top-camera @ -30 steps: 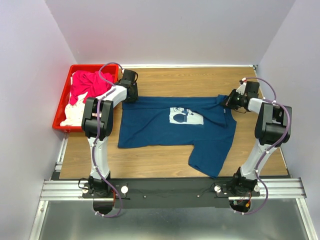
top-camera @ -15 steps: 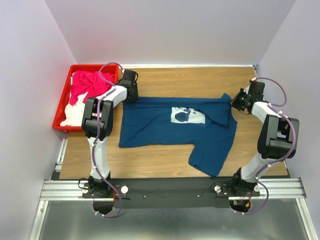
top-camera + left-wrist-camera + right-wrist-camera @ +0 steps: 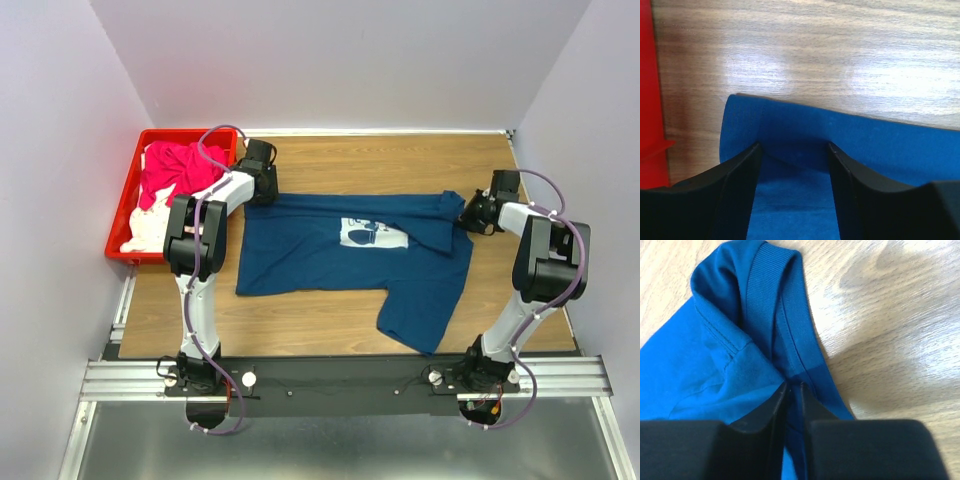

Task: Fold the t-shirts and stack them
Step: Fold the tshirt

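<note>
- Navy t-shirt: the seam beside its collar runs under the right gripper, whose fingers stand a slit apart (pinching or not, I cannot tell).
- Left gripper, fingers spread wide, straddles the shirt's corner and holds nothing; both should grip before lifting together.
- Shirt lies spread mid-frame on the table.
- Red crate, upper left, holds a pink t-shirt; nothing seems to block the fold.

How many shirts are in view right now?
3. The navy shirt lies spread on the table; a pink shirt and a white shirt sit bunched in the crate. More may be hidden beneath them.
</note>
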Tool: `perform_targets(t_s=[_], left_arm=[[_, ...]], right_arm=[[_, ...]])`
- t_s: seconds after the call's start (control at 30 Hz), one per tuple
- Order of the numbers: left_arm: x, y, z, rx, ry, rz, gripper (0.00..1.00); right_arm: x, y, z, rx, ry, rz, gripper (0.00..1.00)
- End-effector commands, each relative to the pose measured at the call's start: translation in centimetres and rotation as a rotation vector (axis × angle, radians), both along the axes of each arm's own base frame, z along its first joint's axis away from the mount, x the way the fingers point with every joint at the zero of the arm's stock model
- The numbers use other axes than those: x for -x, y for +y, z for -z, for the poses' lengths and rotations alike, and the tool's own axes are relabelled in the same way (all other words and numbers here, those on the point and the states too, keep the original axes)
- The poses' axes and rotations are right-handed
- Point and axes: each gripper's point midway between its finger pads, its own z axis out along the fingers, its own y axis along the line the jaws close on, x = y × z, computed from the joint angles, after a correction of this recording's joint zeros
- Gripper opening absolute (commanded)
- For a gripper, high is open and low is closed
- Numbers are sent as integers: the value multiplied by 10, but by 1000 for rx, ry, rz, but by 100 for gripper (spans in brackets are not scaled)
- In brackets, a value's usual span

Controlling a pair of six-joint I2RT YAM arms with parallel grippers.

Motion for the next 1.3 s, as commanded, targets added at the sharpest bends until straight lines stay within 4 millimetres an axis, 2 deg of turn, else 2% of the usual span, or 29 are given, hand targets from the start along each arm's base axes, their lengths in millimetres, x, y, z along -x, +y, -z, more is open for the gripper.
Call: perform_targets(t_s=[0.0, 0.03, 0.13, 0.17, 0.2, 0.27, 0.33, 0.37, 0.4, 0.43, 0.6, 0.73, 0.8, 1.17, 1.27], left_arm=[[20, 13, 14, -42, 65, -15, 64], [20, 13, 15, -44, 66, -17, 64], [20, 13, 18, -47, 76, -17, 64], [20, 13, 19, -45, 76, -16, 64], [19, 12, 18, -42, 74, -13, 64], [20, 12, 19, -43, 75, -13, 64], [21, 12, 20, -45, 78, -12, 64], [21, 13, 20, -50, 77, -13, 64], [21, 13, 19, -52, 77, -13, 64], [20, 14, 20, -53, 77, -14, 64], [19, 14, 20, -53, 74, -16, 64], [21, 14, 22, -55, 81, -16, 64], [21, 15, 22, -59, 82, -16, 64], [21, 15, 22, -62, 81, -19, 64], [21, 16, 22, -65, 83, -18, 64]], right_arm=[[1, -11, -7, 48, 21, -8, 25], [-2, -10, -17, 53, -7, -27, 33], [-23, -8, -45, 52, -89, -72, 40], [-23, -6, -44, 43, -89, -85, 41], [-34, -5, -54, 40, -119, -95, 41], [-50, -3, -60, 24, -145, -116, 42], [-60, -2, -61, 11, -155, -124, 43], [-63, -1, -52, 0, -140, -133, 45], [-67, 0, -51, -10, -145, -144, 45], [-76, 5, -58, -33, -170, -174, 46], [-95, 21, -41, -92, -160, -224, 46], [-99, 24, -22, -112, -126, -222, 45], [-99, 26, -18, -118, -121, -230, 42], [-100, 33, -26, -144, -141, -263, 27], [-96, 33, -22, -144, -126, -252, 18]])
